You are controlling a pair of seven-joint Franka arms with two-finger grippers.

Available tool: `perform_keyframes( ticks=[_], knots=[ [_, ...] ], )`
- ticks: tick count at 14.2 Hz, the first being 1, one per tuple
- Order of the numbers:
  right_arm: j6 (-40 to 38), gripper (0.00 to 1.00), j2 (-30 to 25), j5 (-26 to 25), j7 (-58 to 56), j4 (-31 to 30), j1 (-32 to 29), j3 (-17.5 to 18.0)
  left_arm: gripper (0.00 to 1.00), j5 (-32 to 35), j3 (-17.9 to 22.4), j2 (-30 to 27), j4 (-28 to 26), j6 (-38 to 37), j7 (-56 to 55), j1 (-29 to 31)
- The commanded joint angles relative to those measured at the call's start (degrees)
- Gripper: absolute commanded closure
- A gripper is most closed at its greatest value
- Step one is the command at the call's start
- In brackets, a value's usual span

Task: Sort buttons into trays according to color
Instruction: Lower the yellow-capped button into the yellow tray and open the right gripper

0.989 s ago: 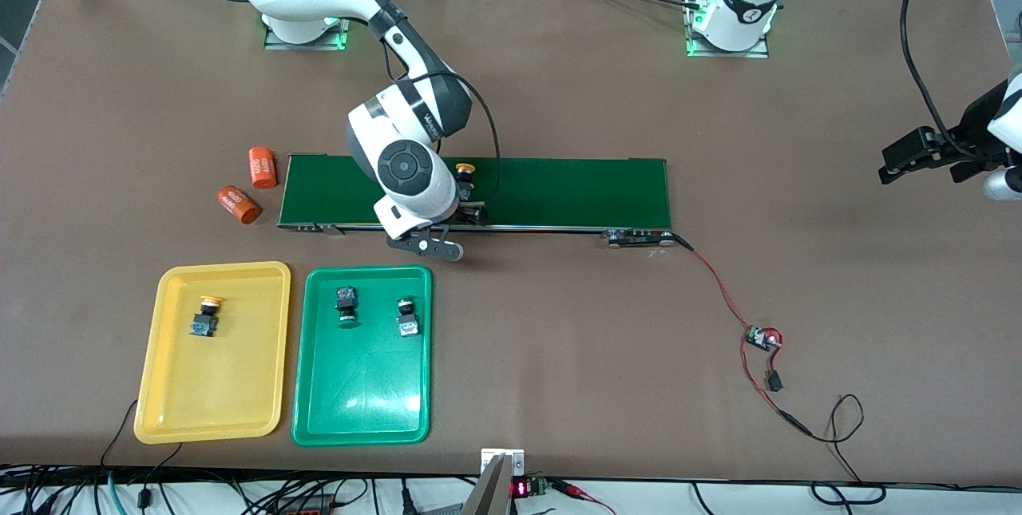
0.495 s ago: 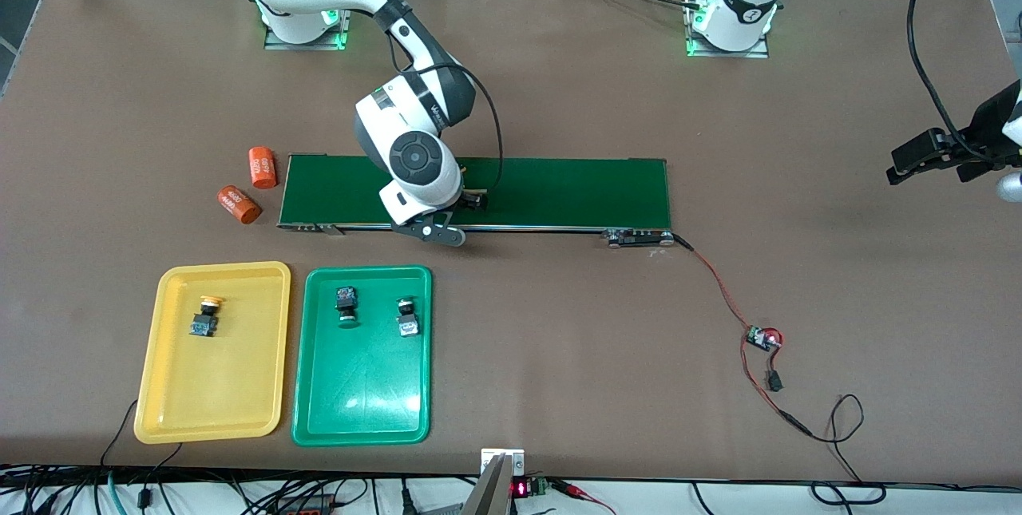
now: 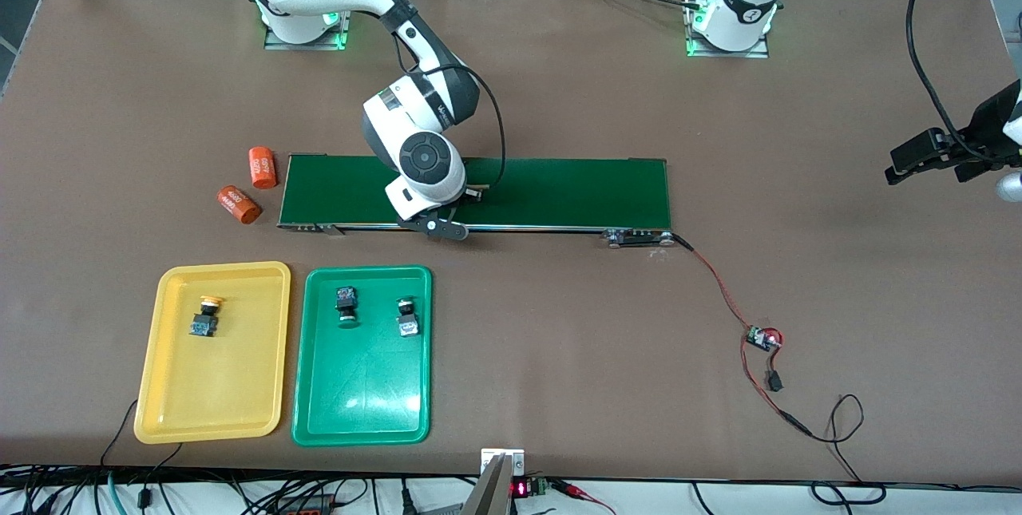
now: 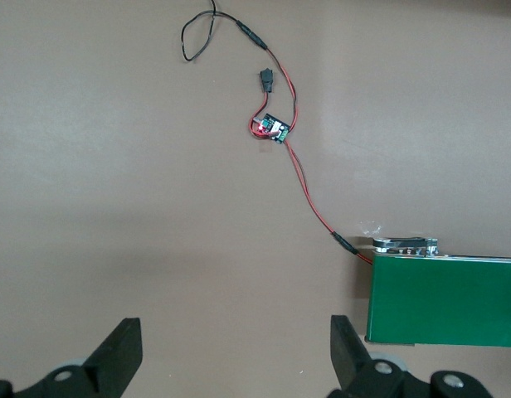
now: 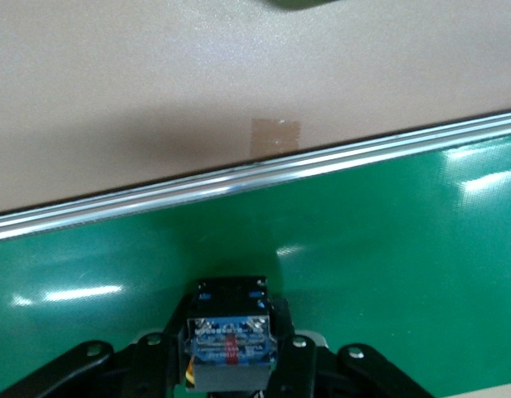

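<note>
My right claw (image 5: pixel 231 365) is down on the green belt (image 3: pixel 559 192), closed around a button (image 5: pixel 231 340). In the right wrist view the button's blue and black body sits between my fingers (image 5: pixel 160 356), with a sliver of yellow-orange showing at its side. From the front view my right wrist covers that button, so it cannot be seen there; the claw sits over the belt's middle stretch, toward the right arm's end.

My left claw (image 4: pixel 231 352) waits in the air, its fingers (image 4: pixel 119 352) spread wide and holding nothing. It hangs over the bare brown surface (image 3: pixel 798 140) at the left arm's end, past the end of the belt (image 4: pixel 446 298).

The yellow tray (image 3: pixel 160 403) and the green tray (image 3: pixel 359 419) lie side by side, nearer to the front camera than the belt, with the yellow 1 closer to the right arm's end. The yellow tray holds 1 yellow-capped button (image 3: pixel 205 318). The green tray holds 2 buttons (image 3: pixel 346 304) (image 3: pixel 408 319), lying apart from each other in the half closest to the belt.

2 orange cylinders (image 3: pixel 262 168) (image 3: pixel 239 204) lie on the surface just off the belt's end on the right arm's side. A red wire (image 3: pixel 718 283) runs from the belt's other end to a small circuit board (image 3: pixel 762 338).
</note>
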Motion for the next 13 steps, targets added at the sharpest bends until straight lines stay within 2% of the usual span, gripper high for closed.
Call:
perform_keyframes(
  ticks=[1,2,6,11,13],
  knots=[
    [-0.61,0.91,-1.24,0.75,-0.35,-0.50,-0.52,-0.32,0.00,-1.56,-0.31,-1.45,-1.06,0.05,0.60,0.36],
    [-2.00,0.96,-1.68,0.75,-0.44,0.28,-1.05,-0.41,0.00,-1.56,-0.40,-1.45,-0.97,0.05,0.60,0.36],
    [-3.77,0.96,-2.30,0.14,-7.53,5.38,-7.36,-1.02,0.00,-1.56,-0.58,-1.28,-0.62,0.40,0.60,0.09],
    [-3.25,0.97,-0.37,-0.48,-25.97,7.59,-19.75,-1.11,0.00,-1.47,-0.75,-1.19,-0.62,0.14,0.60,-0.70],
    [-2.28,0.97,2.25,-1.53,-37.04,10.99,-25.37,-1.20,0.00,-1.47,-0.75,-1.19,-0.62,0.05,0.60,-0.70]
  ],
)
